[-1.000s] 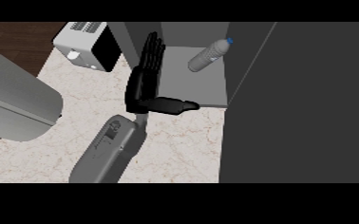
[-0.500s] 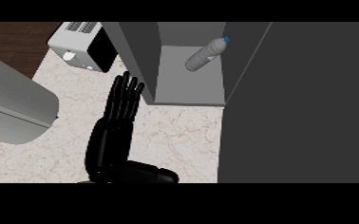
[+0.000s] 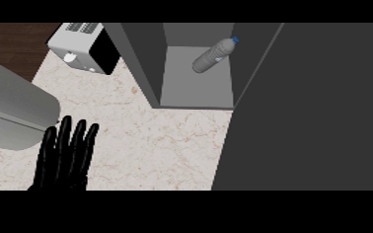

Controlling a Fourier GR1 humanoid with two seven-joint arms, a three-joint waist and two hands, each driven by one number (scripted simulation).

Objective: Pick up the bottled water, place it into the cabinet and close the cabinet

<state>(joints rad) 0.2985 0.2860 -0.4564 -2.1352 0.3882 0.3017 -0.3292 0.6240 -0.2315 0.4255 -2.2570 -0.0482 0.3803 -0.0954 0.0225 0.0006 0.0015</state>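
Bottled water [image 3: 213, 56] is already inside the cabinet [image 3: 197, 86], tilted, blue cap up toward the right inner wall, base down on the grey shelf floor; it seems to lean on that wall, though the contact itself is hard to read from this steep angle. Left hand [image 3: 65, 155] shows at the lower left over the marble counter [image 3: 160, 143], fingers straight and pointing up, grasping nothing, well apart from the bottle; right hand is nowhere in the frame. Large dark panel [image 3: 299, 123] fills the right side, likely the open cabinet door; placing looks done, closing not yet.

Handling judgement: clear plastic bottle, probably light to moderate in weight, stiff enough but squeezable, smooth and a bit slippery, not fragile; round, so it could roll if bumped; best taken round the mid-body, below the neck, not by the cap. Door push should stay clear of it. Toaster [image 3: 80, 47] sits at the upper left, beside the cabinet.
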